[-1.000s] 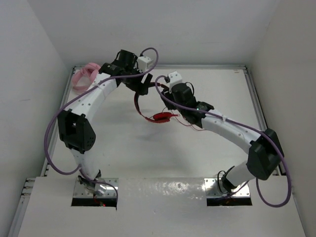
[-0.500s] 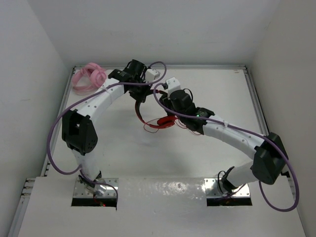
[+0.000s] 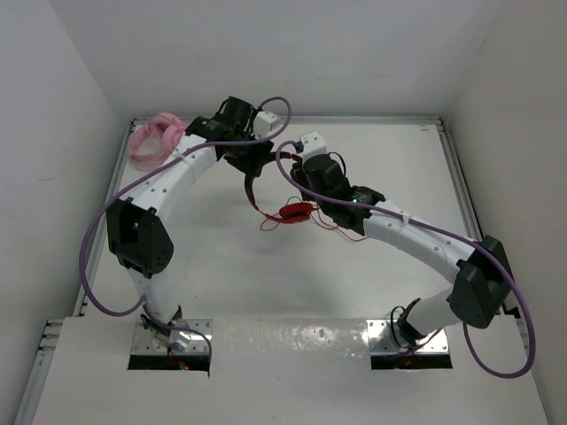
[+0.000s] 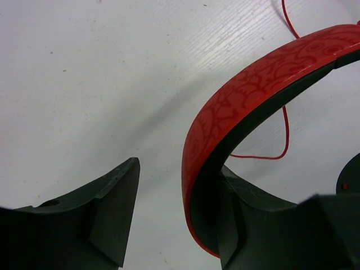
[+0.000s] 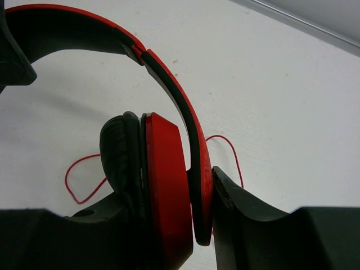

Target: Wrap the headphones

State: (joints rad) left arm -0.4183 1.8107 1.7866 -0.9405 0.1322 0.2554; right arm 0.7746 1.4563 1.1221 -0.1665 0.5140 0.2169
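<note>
My two arms rise from the near edge of the surface (image 3: 226,266) and bend in toward its middle. There my right jaws are clamped on the headphones (image 3: 282,207). In the right wrist view one finger (image 5: 247,225) presses against the lower end of the headband (image 5: 185,135). The other finger (image 5: 62,233) sits behind the black cushion (image 5: 119,152) of the red ear cup (image 5: 169,191), so cup and band end are pinched together between the two. The thin red cord (image 5: 222,136) lies slack in loops on the surface on both sides of the cup. From above I cannot quite tell whether the ear cup rests on the surface or hangs just over it.

From the cup the headband arcs away toward the far edge, its black lining facing inward. Just beyond, my left jaws stand apart around the top of that arc. In the left wrist view the patterned red band leans against the inner face of one finger (image 4: 264,225). The opposite finger (image 4: 107,216) is clear of the band, with bare surface showing in the gap.

Farthest off, a pair of pale pink headphones (image 3: 155,137) lies in the far left corner of the surface, beside my left arm (image 3: 168,181) and well apart from the red ones.
</note>
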